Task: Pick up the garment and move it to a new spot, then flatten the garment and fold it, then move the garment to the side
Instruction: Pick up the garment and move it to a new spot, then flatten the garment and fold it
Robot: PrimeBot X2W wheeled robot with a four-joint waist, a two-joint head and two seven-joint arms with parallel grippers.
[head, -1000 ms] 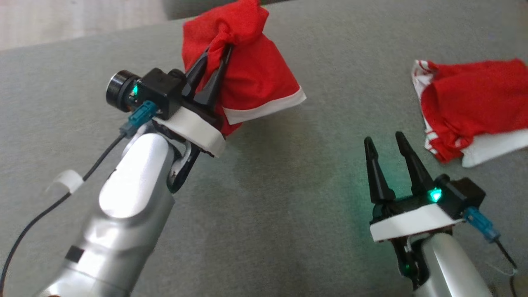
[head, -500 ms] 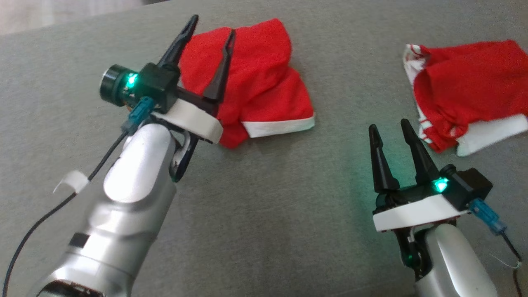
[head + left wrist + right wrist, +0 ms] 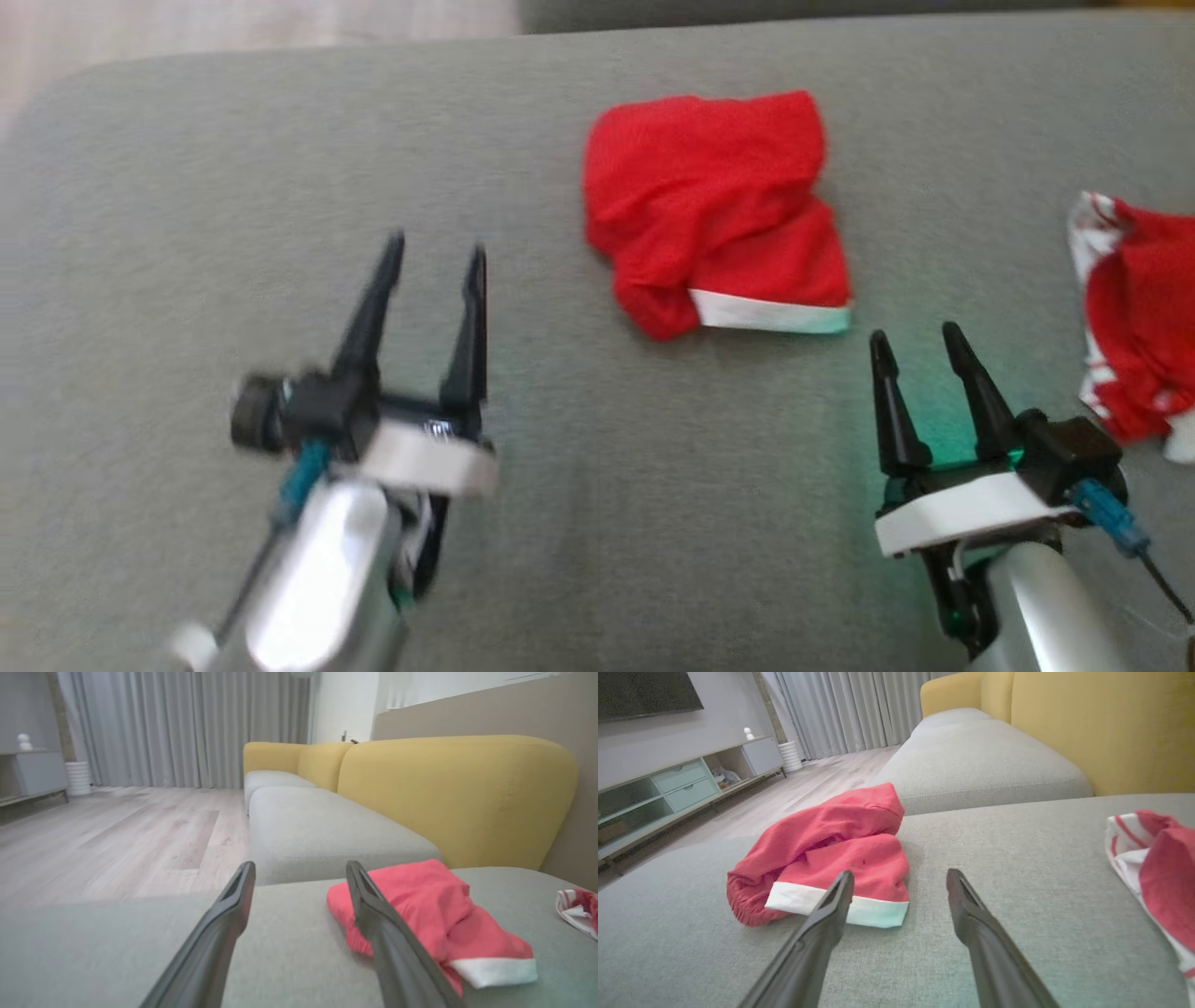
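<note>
The red garment (image 3: 714, 210), crumpled and with a white hem along its near edge, lies loose on the grey sofa cushion (image 3: 187, 187), toward the far middle of the seat in the head view, free of both grippers; the left gripper (image 3: 437, 245) hangs over bare cushion to the garment's left, well apart from it, its two dark fingers spread wide and holding nothing, the arm blurred; the right gripper (image 3: 915, 333) sits just beside the near right corner of the white hem, fingers parted and likewise empty, a green glow on the fabric below it; a second red-and-white garment (image 3: 1134, 317) lies bunched at the cushion's right edge, apart from the first; in the left wrist view a yellow backrest (image 3: 458, 793) rises behind the cushion, with a pale wooden floor (image 3: 117, 830) and grey curtains (image 3: 187, 728) beyond; the right wrist view shows a low cabinet (image 3: 668, 788) along the wall.
</note>
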